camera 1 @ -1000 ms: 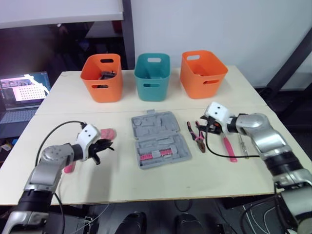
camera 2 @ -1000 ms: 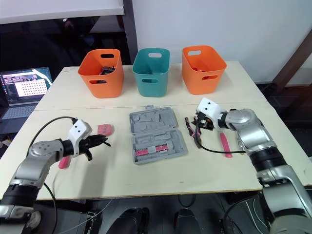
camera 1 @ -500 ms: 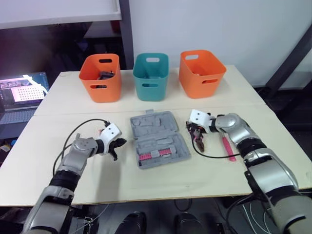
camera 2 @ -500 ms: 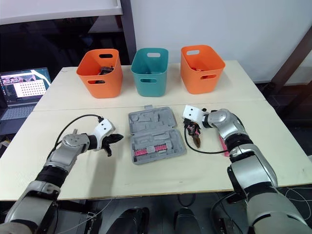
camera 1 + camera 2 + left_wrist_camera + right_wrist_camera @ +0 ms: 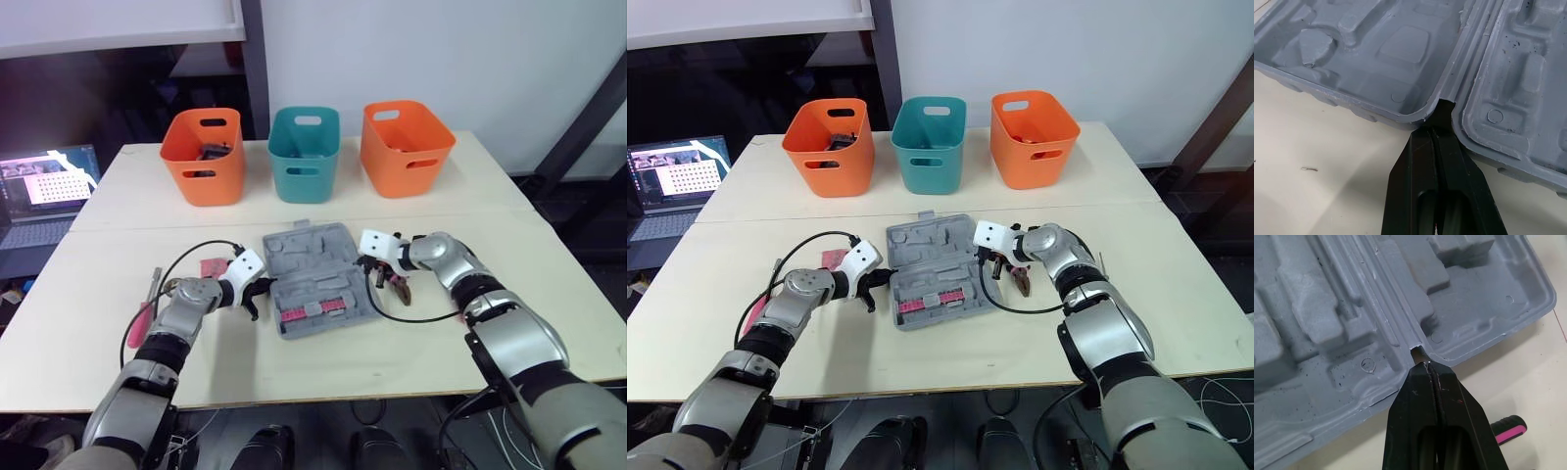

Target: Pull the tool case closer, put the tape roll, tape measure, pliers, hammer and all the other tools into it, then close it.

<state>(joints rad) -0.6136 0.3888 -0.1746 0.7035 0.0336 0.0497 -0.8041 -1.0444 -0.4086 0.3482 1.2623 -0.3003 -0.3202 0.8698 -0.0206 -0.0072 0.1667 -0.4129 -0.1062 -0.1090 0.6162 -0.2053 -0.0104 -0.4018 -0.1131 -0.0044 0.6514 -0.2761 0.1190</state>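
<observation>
The grey tool case (image 5: 313, 257) lies open in the middle of the table, with a pink-and-grey insert (image 5: 313, 311) in its near half. My left gripper (image 5: 263, 291) is shut, and its fingertips (image 5: 1425, 142) press into the hinge notch on the case's left side. On the opposite side my right gripper (image 5: 366, 261) is shut too, with its fingertips (image 5: 1422, 369) at the hinge notch there. The pliers (image 5: 397, 286) lie just right of the case. A pink tape roll (image 5: 210, 266) sits left of it. Near the left arm lies a pink-handled tool (image 5: 145, 315).
Along the back of the table stand three bins: an orange one (image 5: 203, 155), a teal one (image 5: 305, 152) and another orange one (image 5: 407, 147). A laptop (image 5: 47, 182) sits off the table at the left. A black cable (image 5: 431, 315) loops beside the pliers.
Both grippers have moved inward from the table's sides to the case and now touch its hinge ends. The case itself has not visibly moved.
</observation>
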